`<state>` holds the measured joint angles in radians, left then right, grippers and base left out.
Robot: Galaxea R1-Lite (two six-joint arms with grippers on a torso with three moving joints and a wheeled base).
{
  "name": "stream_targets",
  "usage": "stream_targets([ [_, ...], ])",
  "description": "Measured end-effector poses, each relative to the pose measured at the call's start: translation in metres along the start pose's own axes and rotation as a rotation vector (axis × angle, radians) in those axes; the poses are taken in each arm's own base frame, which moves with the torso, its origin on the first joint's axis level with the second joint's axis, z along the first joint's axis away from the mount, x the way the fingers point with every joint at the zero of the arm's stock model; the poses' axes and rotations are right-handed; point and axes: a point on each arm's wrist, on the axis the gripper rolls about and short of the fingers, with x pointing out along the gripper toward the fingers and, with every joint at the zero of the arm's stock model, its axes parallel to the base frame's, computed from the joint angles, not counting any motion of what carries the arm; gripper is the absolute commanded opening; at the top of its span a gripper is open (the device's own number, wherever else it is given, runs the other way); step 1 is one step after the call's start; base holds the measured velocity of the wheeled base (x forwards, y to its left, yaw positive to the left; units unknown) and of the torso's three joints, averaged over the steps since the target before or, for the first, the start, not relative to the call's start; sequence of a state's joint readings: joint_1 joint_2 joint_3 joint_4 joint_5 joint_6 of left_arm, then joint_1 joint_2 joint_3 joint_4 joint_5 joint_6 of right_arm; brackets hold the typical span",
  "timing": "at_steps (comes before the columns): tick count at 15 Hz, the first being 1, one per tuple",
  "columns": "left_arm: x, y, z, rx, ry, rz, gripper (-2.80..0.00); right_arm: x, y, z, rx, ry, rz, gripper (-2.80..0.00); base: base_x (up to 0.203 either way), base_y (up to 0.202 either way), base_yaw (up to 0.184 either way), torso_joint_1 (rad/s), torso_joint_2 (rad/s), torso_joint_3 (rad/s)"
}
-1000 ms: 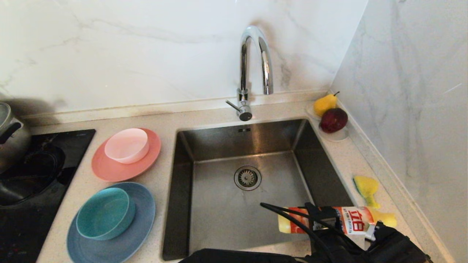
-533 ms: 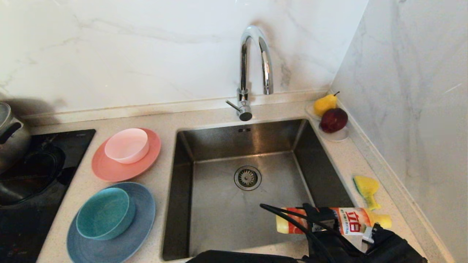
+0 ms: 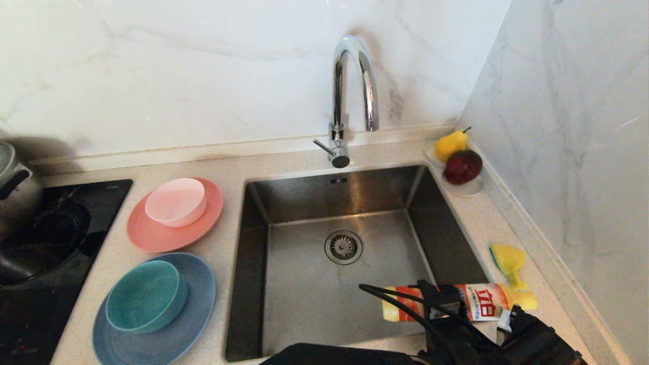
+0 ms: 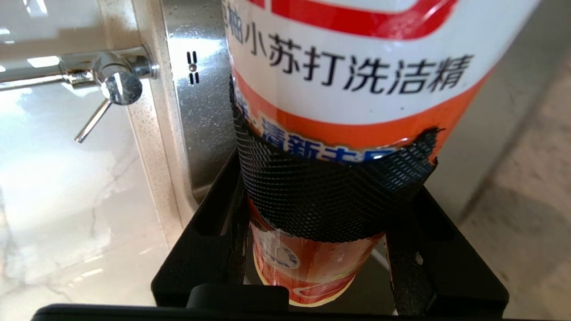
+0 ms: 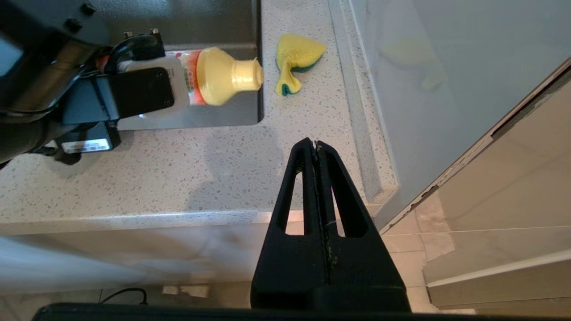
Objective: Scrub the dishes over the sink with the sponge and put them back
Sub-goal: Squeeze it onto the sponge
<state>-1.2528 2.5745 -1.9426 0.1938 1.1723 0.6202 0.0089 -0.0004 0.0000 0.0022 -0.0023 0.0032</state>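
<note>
Head view: left gripper (image 3: 446, 304) clamped on a detergent bottle (image 3: 481, 302), lying level over the sink's (image 3: 253, 228) front-right corner, cap close to the sponge (image 3: 508, 261) on the right counter. Dishes stacked left of the sink: pale pink bowl (image 3: 176, 202) on salmon plate (image 3: 152, 235), teal bowl (image 3: 144, 296) on blue plate (image 3: 192, 319). Right gripper (image 5: 316, 147) closed, empty, parked beyond the counter's front edge.

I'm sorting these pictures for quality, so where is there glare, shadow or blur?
Head view: bright reflections on the tap, a dark shadow on the wall above the pot. Left wrist view: the detergent bottle fills the frame, its print readable. Right wrist view: the floor under the right tool is smeared.
</note>
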Motion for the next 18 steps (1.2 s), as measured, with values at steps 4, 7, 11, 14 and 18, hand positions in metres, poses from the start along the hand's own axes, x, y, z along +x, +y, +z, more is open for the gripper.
stream_targets([
  [4,0.007,0.0,-0.002,-0.001,0.013,0.002,-2.8,0.0,0.0,0.0,0.0,0.0,0.0,-2.8,0.0,0.0,0.0,0.0,0.0,0.0],
  [7,0.01,0.0,-0.001,0.002,0.016,0.007,-2.8,0.0,0.0,0.0,0.0,0.0,0.0,-2.8,0.0,0.0,0.0,0.0,0.0,0.0],
  [11,0.014,0.002,0.003,0.016,-0.001,0.023,-2.8,0.0,0.0,0.0,0.0,0.0,0.0,-2.8,0.0,0.0,0.0,0.0,0.0,0.0],
  [14,0.017,0.006,0.007,0.035,-0.016,0.039,-2.8,0.0,0.0,0.0,0.0,0.0,0.0,-2.8,0.0,0.0,0.0,0.0,0.0,0.0],
  [18,0.022,0.012,0.008,0.101,-0.017,0.053,-2.8,0.0,0.0,0.0,0.0,0.0,-0.001,-2.8,0.0,0.0,0.0,0.0,0.0,0.0],
])
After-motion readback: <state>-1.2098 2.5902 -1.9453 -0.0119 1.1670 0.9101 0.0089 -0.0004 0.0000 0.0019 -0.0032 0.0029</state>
